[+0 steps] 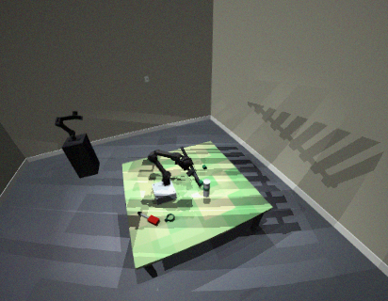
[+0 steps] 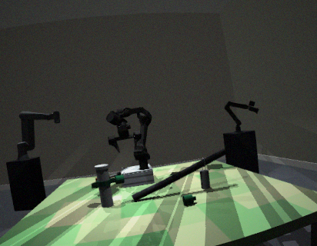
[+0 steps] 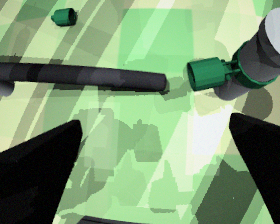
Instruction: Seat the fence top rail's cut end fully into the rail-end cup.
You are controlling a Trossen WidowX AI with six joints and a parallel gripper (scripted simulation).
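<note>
The dark rail (image 2: 175,177) (image 3: 106,79) slants down across the short post (image 2: 205,180); the loop cap there is too dim to make out. Its cut end is low and free, with a gap to the green rail-end cup (image 2: 118,179) (image 3: 206,74). The cup hangs from the green brace band (image 2: 100,184) (image 3: 256,82), around the big post (image 2: 106,197) (image 3: 253,57) (image 1: 206,190), below its pale cap. In the wrist view the cup's mouth faces the rail end. My gripper (image 3: 156,123) is wide open and empty, above the table, touching neither rail nor cup.
A loose green fitting (image 1: 204,166) (image 2: 189,200) (image 3: 65,17) lies on the table beyond the rail. A red-handled tool (image 1: 153,220) and a green ring (image 1: 169,217) lie near the arm's white base (image 1: 164,190). Other arms stand on dark pedestals (image 2: 241,151) (image 2: 26,184) off the table.
</note>
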